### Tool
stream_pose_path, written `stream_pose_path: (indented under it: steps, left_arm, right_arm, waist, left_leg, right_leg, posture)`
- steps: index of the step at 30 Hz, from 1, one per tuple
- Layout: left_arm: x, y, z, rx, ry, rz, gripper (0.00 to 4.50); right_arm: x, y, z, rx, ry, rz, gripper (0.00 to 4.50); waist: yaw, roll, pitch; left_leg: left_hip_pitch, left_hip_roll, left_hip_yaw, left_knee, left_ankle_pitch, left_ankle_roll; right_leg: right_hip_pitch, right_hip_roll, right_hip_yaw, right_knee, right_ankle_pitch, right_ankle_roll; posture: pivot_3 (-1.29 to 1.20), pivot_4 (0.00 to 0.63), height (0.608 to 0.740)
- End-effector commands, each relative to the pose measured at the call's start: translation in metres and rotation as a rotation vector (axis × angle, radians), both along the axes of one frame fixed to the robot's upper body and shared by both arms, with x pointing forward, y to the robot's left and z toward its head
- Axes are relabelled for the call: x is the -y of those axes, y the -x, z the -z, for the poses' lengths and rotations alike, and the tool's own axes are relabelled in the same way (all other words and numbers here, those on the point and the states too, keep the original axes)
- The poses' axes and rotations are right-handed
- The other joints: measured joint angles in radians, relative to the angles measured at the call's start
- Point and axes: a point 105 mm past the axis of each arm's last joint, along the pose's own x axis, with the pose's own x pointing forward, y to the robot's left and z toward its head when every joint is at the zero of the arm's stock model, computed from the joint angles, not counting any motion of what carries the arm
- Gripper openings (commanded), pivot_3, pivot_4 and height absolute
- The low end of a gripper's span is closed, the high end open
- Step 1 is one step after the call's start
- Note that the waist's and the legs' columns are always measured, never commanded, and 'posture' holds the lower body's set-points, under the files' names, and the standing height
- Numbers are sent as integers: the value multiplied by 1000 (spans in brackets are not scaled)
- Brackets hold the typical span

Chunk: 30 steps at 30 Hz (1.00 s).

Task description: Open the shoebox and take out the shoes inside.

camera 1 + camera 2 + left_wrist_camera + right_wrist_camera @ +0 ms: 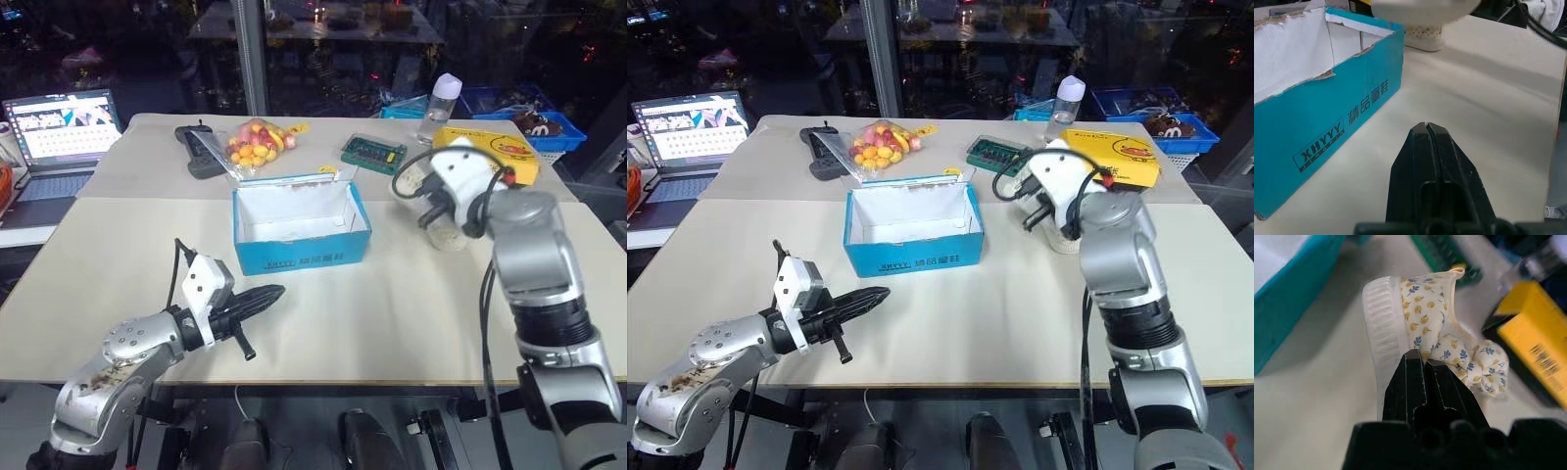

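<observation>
The blue shoebox (302, 245) stands open in the middle of the table, its white inside showing. My right gripper (1422, 357) is shut on a cream shoe (1415, 318) with a small floral print and a white ribbed sole, held just above the table to the right of the box. Under that hand another cream shoe (449, 237) rests on the table, and it appears beyond the box corner as a shoe (1423, 38) in the left wrist view. My left gripper (279, 291) is shut with nothing in it, hovering level near the box's front left corner.
Behind the box lie a bag of coloured balls (257, 145), a black device (199, 152) and a green tray (373, 152). A yellow box (495, 152), a bottle (439, 106) and a blue basket (534, 122) are at the back right. A laptop (64, 132) sits far left.
</observation>
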Motion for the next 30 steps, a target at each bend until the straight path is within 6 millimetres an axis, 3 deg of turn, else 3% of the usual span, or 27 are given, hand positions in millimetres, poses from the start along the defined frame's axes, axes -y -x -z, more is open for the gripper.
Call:
stream_pose_path:
  steps: [1,5,8,13,14,15,21,25,27,30]
  left_arm:
    - [5,2,-8,26,7,32,0]
    - [5,2,-10,34,6,39,0]
    - [4,4,-18,56,23,57,0]
    - [2,6,-27,71,28,74,0]
    - [2,6,-27,71,29,76,0]
    - [1,7,-28,72,30,78,0]
    - [2,7,-31,77,35,75,0]
    - [1,7,-31,79,38,67,0]
    - [-2,6,-30,77,45,41,0]
    - [-11,1,-31,71,85,-27,0]
  right_arm:
    - [15,2,14,26,95,82,26]
    - [19,1,44,-19,128,94,26]
    - [10,0,63,-54,113,77,26]
    - [2,-2,64,-49,81,65,26]
    - [1,-2,62,-38,68,70,26]
    - [1,-2,59,-30,50,70,694]
    - [-6,6,45,-62,0,9,2538]
    - [-3,21,12,-56,-98,-60,2538]
    - [-4,45,-15,-72,-174,-189,2538]
    - [3,73,-39,-75,-280,-284,2538]
  waist:
    - [3,-1,0]
    - [9,-1,0]
    - [4,-3,-2]
    - [3,-5,-3]
    - [2,-6,-3]
    - [3,-6,-3]
    - [3,-5,-3]
    - [7,-5,-3]
    - [10,-5,-2]
    - [25,-5,-2]
  left_leg:
    - [0,0,0,0,0,0]
    - [-1,0,0,2,0,0]
    - [0,0,0,3,0,0]
    - [1,0,0,3,0,0]
    - [1,0,0,4,0,0]
    - [1,0,0,4,0,0]
    - [0,0,0,4,0,0]
    - [0,0,0,4,0,0]
    - [0,0,0,4,0,0]
    - [0,1,0,4,0,0]
  right_leg:
    - [1,0,0,0,0,0]
    - [1,0,0,-1,0,0]
    - [3,0,0,-1,1,2]
    - [4,0,0,-2,1,1]
    - [4,0,0,-2,1,1]
    - [5,0,0,-2,1,1]
    - [4,0,0,-2,1,1]
    - [4,0,-1,-2,1,1]
    - [4,0,-1,-2,1,1]
    - [3,0,-1,-2,0,1]
  posture:
    - [0,150,673]
    - [0,150,673]
    - [0,150,673]
    - [0,150,673]
    - [0,150,673]
    - [0,150,673]
    - [0,150,673]
    - [0,150,673]
    - [0,150,673]
    - [0,150,673]
